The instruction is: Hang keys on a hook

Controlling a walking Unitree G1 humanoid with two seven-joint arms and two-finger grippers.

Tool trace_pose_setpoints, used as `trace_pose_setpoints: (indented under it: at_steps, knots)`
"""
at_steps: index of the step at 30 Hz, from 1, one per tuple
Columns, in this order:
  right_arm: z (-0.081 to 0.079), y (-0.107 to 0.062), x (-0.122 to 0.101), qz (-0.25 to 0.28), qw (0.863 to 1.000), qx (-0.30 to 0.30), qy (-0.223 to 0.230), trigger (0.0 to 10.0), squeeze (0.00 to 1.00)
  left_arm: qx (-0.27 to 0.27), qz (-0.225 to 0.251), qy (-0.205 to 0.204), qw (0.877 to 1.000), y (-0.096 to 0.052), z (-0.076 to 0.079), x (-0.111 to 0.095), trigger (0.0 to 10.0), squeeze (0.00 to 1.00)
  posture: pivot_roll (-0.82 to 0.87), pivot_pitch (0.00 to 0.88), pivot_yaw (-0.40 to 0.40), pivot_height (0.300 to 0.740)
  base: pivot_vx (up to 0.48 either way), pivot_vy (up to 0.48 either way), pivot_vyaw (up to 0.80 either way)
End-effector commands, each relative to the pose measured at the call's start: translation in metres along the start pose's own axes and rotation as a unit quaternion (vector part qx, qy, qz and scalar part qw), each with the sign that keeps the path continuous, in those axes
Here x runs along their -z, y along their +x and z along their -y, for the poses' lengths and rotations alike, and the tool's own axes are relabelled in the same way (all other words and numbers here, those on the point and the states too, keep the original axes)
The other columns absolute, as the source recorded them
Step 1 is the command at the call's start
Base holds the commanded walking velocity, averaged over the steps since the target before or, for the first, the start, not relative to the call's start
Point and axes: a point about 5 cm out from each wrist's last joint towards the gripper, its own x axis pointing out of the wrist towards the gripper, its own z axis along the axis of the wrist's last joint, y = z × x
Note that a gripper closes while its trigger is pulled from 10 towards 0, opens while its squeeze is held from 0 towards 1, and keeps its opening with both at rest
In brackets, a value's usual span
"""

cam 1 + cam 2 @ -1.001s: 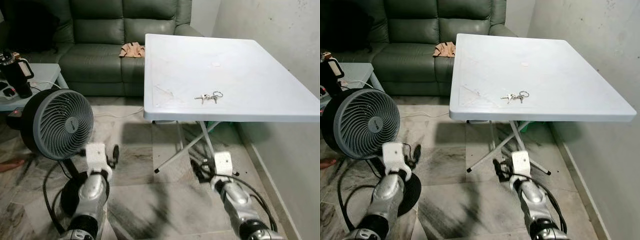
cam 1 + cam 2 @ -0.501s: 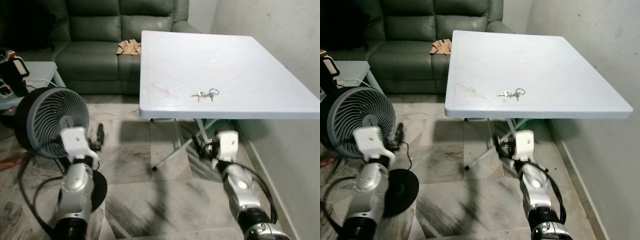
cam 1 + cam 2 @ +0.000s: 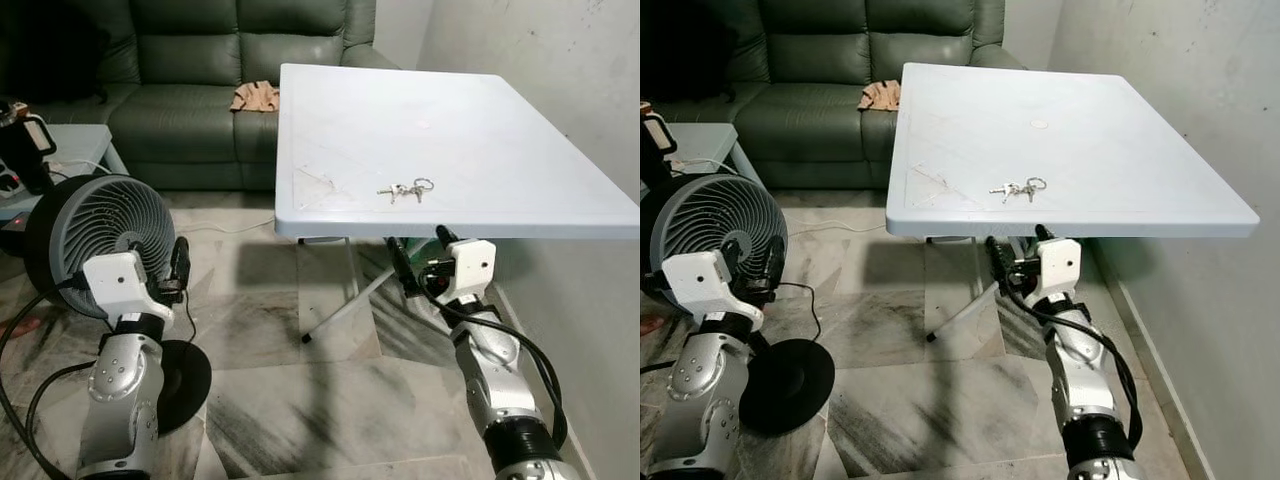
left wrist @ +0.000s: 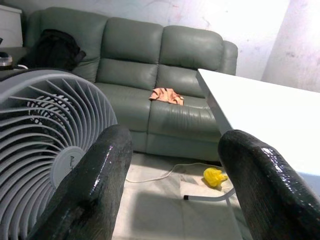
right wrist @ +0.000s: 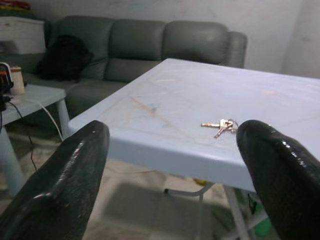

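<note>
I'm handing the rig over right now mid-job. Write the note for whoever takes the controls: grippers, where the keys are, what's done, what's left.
Right gripper: open, empty, raised higher than the near edge of the white table, facing the keys.
Left gripper: open, empty, raised in front of the grey fan.
Keys: lying flat on the table near its front edge, untouched.
Done: approach to the table only.
Left: move the right gripper forward over the tabletop, grasp the keys, find a hook and hang them. I cannot see a hook from here.
</note>
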Motion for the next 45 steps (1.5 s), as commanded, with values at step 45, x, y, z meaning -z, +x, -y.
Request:
trace_pose_setpoints:
  at_steps: [45]
  knots:
    - [-0.006, 0.005, -0.016, 0.001, 1.0, -0.023, 0.003, 10.0, 0.0, 0.02, -0.019, -0.003, 1.0, 0.004, 0.003, -0.011, 10.0, 0.0, -0.09, 0.0, -0.045, 0.74, 0.25, 0.0, 0.0]
